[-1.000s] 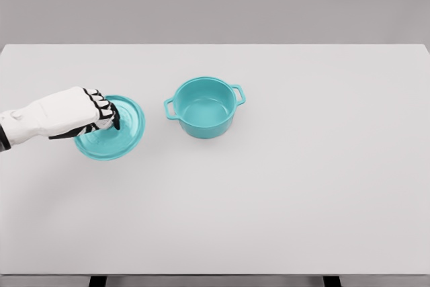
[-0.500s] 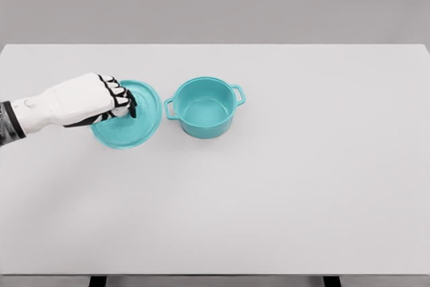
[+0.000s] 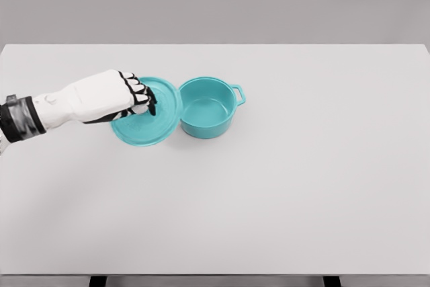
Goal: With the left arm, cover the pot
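Left hand: fingers curled over the lid's centre, gripping it.
Lid: teal, round, tilted, its right edge overlapping the pot's left rim.
Pot: teal, open, upright, nearer the table's far edge, left of middle.

A smooth white moulded shell is seen over the back of the five-fingered left hand and along the forearm. The fingers are built of white segments separated by black joints, so that a banded black-and-white pattern is formed across the knuckles, and the fingertips are finished in black. A small round mark is visible on the white casing near the wrist. Further up the arm, a dark grey and black cuff is fitted, edged with lighter grey bands.
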`<act>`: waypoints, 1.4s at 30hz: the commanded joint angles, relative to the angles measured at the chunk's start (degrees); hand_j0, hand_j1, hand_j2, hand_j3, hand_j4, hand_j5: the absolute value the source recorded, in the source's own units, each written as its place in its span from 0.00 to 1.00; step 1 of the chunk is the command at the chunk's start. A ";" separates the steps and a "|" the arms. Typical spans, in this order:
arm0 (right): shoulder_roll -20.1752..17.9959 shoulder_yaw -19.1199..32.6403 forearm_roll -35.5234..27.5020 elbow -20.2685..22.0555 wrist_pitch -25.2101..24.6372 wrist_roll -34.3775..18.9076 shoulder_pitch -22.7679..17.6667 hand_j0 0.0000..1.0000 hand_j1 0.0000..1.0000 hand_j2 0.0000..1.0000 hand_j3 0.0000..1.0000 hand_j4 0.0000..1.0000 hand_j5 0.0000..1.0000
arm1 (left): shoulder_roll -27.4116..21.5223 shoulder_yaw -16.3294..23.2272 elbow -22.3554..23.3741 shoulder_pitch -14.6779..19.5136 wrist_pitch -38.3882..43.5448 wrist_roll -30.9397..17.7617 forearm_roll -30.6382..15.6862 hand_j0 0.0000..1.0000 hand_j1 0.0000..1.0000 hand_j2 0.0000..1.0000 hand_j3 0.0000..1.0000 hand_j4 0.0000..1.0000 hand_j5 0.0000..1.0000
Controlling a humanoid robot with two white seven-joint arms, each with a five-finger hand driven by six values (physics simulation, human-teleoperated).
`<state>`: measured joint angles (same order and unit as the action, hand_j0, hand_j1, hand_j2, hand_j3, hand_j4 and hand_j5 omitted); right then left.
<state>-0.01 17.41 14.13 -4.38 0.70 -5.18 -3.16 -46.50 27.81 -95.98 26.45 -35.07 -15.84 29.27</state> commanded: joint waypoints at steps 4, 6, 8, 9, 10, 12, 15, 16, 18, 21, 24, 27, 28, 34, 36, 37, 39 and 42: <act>0.01 -0.01 0.02 -0.02 0.00 -0.01 0.00 1.00 1.00 1.00 1.00 1.00 1.00 | 2.28 0.40 0.53 0.62 0.07 0.02 -0.17 0.49 0.49 0.49 0.49 0.49 0.49; 0.01 -0.01 0.02 -0.02 0.00 -0.01 0.00 1.00 1.00 1.00 1.00 1.00 1.00 | 3.08 2.77 1.67 2.63 0.07 0.02 -0.17 0.49 0.49 0.49 0.49 0.49 0.49; 0.01 -0.01 0.02 -0.02 0.00 -0.01 0.00 1.00 1.00 1.00 1.00 1.00 1.00 | 3.17 4.97 1.84 4.39 0.07 0.02 -0.26 0.49 0.49 0.49 0.49 0.49 0.49; 0.01 -0.01 0.02 -0.02 0.00 -0.01 0.00 1.00 1.00 1.00 1.00 1.00 1.00 | 3.60 5.06 1.84 4.48 0.07 0.02 -0.26 0.49 0.49 0.49 0.49 0.49 0.49; 0.01 -0.01 0.02 -0.02 0.00 -0.01 0.00 1.00 1.00 1.00 1.00 1.00 1.00 | 4.13 5.06 2.11 4.66 0.07 0.02 -0.26 0.49 0.49 0.49 0.49 0.49 0.49; 0.01 -0.01 0.02 -0.02 0.00 -0.01 0.00 1.00 1.00 1.00 1.00 1.00 1.00 | 5.36 5.15 2.90 5.19 0.07 0.02 -0.17 0.49 0.49 0.49 0.49 0.49 0.49; 0.01 -0.01 0.02 -0.02 0.00 -0.01 0.00 1.00 1.00 1.00 1.00 1.00 1.00 | 6.33 5.24 3.34 5.62 0.07 0.02 -0.09 0.49 0.49 0.49 0.49 0.49 0.49; 0.01 -0.01 0.01 -0.02 0.00 -0.01 0.00 1.00 1.00 1.00 1.00 1.00 1.00 | 6.51 5.41 3.78 5.89 0.07 -0.07 -0.09 0.49 0.49 0.49 0.49 0.49 0.49; 0.01 -0.01 0.02 -0.02 0.00 -0.01 0.00 1.00 1.00 1.00 1.00 1.00 1.00 | 7.65 7.43 5.80 7.91 0.07 -0.07 -0.09 0.49 0.49 0.49 0.49 0.49 0.49; 0.01 -0.01 0.02 -0.02 0.00 -0.01 0.00 1.00 1.00 1.00 1.00 1.00 1.00 | 9.76 7.96 7.91 8.96 0.07 -0.07 0.00 0.49 0.49 0.49 0.49 0.49 0.49; 0.01 -0.01 0.02 -0.02 0.00 -0.01 0.00 1.00 1.00 1.00 1.00 1.00 1.00 | 10.99 10.16 10.19 11.25 0.07 -0.07 0.00 0.49 0.49 0.49 0.49 0.49 0.49; 0.01 -0.01 -0.07 -0.02 0.00 -0.01 0.00 1.00 1.00 1.00 1.00 1.00 1.00 | 13.19 10.16 12.30 11.78 0.07 -0.16 0.70 0.49 0.49 0.49 0.49 0.49 0.49; 0.01 -0.01 0.02 -0.02 0.00 -0.01 0.00 1.00 1.00 1.00 1.00 1.00 1.00 | 13.89 10.25 12.57 11.95 0.07 -0.16 0.88 0.49 0.49 0.49 0.49 0.49 0.49; 0.01 -0.01 -0.07 -0.02 0.00 -0.01 0.00 1.00 1.00 1.00 1.00 1.00 1.00 | 16.88 11.21 16.34 14.15 0.07 -0.16 2.37 0.49 0.49 0.49 0.49 0.49 0.49; 0.01 -0.01 0.02 -0.02 0.00 -0.01 0.00 1.00 1.00 1.00 1.00 1.00 1.00 | 17.67 11.48 17.40 14.85 0.07 -0.24 2.55 0.49 0.49 0.49 0.49 0.49 0.49; 0.01 -0.01 0.02 -0.02 0.00 -0.01 0.00 1.00 1.00 1.00 1.00 1.00 1.00 | 17.76 11.48 17.75 14.94 0.07 -0.24 2.64 0.49 0.49 0.49 0.49 0.49 0.49; 0.01 -0.01 0.02 -0.02 0.00 -0.01 0.00 1.00 1.00 1.00 1.00 1.00 1.00 | 18.55 11.56 18.28 15.29 0.07 -0.24 2.64 0.49 0.49 0.49 0.49 0.49 0.49; 0.01 -0.01 0.01 -0.02 0.00 -0.01 0.00 1.00 1.00 1.00 1.00 1.00 1.00 | 19.51 12.53 19.69 16.17 0.07 -0.24 3.08 0.49 0.49 0.49 0.49 0.49 0.49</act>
<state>-0.01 17.41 14.12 -4.38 0.70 -5.18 -3.16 -27.75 39.92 -77.21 42.71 -35.08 -16.10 32.56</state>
